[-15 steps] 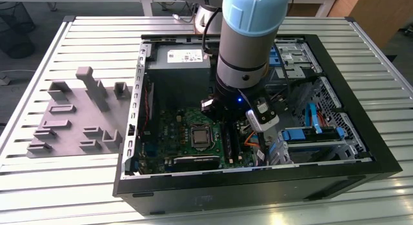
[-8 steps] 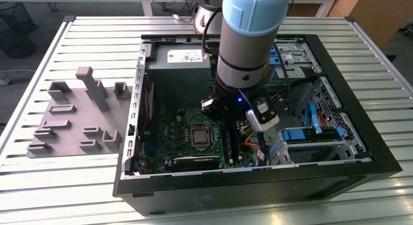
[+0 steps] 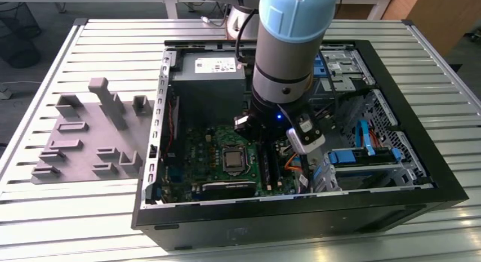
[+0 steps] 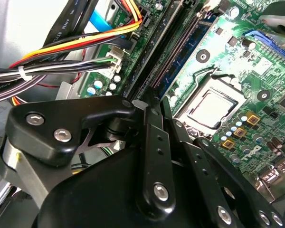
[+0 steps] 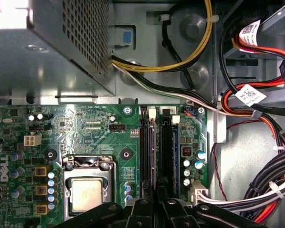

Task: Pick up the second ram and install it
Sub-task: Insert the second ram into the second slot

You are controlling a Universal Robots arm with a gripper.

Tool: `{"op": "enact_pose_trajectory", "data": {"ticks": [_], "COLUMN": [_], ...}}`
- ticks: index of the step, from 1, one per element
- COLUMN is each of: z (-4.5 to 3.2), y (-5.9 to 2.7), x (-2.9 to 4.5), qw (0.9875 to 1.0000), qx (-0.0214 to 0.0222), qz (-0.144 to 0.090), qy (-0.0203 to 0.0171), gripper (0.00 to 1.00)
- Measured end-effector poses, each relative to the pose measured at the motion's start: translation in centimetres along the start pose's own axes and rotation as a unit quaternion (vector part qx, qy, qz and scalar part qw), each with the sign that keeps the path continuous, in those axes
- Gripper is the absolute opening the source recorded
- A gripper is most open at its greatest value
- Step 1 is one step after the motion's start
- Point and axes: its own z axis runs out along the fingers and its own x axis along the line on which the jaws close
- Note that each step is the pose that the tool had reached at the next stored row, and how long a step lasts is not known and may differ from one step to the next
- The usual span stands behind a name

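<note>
Black tool (image 4: 149, 105): apart or clamped, cannot tell. Long bluish-green memory stick (image 4: 190, 50) seemingly edge-up among long black motherboard slots (image 5: 167, 142), beside silver square processor socket (image 5: 88, 190). Likely risks: pressing down skewed, bending stick, leaving one end unlatched.

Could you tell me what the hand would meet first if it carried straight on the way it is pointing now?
Most likely the long black memory slots on the motherboard, beside the processor socket: the hand sits right over them. How much gap remains is unclear.
</note>
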Motion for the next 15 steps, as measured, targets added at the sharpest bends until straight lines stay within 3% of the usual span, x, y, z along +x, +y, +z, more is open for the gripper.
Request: {"op": "enact_pose_trajectory", "data": {"ticks": [15], "z": [0.20], "y": [-0.01], "x": [0.00], "qw": [1.0000], "qx": [0.0001], "qz": [0.000], "qy": [0.0000], "gripper": [0.14]}}
